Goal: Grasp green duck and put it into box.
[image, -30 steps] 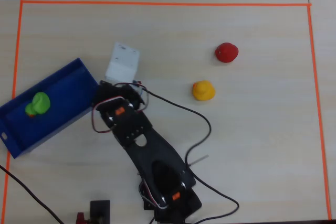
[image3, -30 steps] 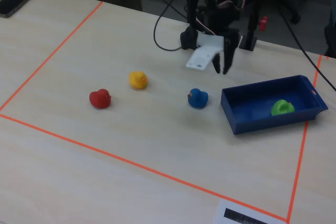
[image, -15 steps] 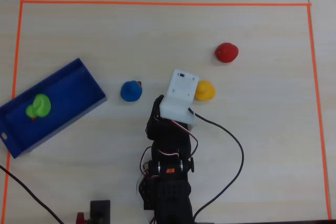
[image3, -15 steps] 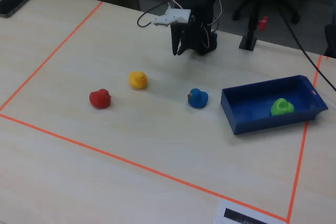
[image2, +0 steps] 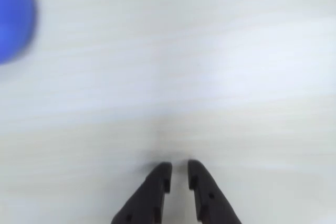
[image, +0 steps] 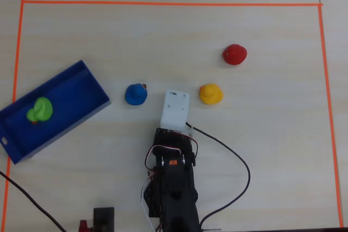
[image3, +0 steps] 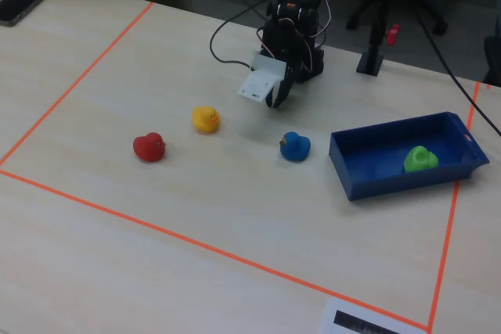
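The green duck (image: 39,110) lies inside the blue box (image: 73,99) at the left of the overhead view; in the fixed view the duck (image3: 419,159) sits in the box (image3: 391,183) at the right. My gripper (image2: 179,167) hangs over bare table near the arm's base, far from the box. Its jaws stand almost together with only a narrow slit, and nothing is between them. In the overhead view the white wrist housing (image: 175,107) hides the jaws. In the fixed view the gripper (image3: 275,99) points down at the table.
A blue duck (image: 136,94) sits just left of the wrist housing and shows at the wrist view's left edge (image2: 13,19). A yellow duck (image: 210,94) and a red duck (image: 234,54) sit to the right. Orange tape (image: 163,3) borders the work area.
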`<state>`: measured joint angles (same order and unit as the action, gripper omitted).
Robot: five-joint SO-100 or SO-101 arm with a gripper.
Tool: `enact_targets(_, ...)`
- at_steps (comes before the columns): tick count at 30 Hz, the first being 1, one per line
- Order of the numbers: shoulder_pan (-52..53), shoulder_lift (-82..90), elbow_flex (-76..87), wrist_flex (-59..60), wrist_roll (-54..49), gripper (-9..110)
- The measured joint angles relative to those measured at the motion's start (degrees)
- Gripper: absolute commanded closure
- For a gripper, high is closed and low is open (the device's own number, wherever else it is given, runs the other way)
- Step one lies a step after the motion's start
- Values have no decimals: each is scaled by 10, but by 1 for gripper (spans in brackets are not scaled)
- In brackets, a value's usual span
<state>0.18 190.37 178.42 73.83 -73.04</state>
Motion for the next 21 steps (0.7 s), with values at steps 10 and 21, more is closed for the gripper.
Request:
enact_targets(10, 0, 0, 0, 0, 14, 98)
enact_targets(21, -1, 0, 0, 0, 14, 98)
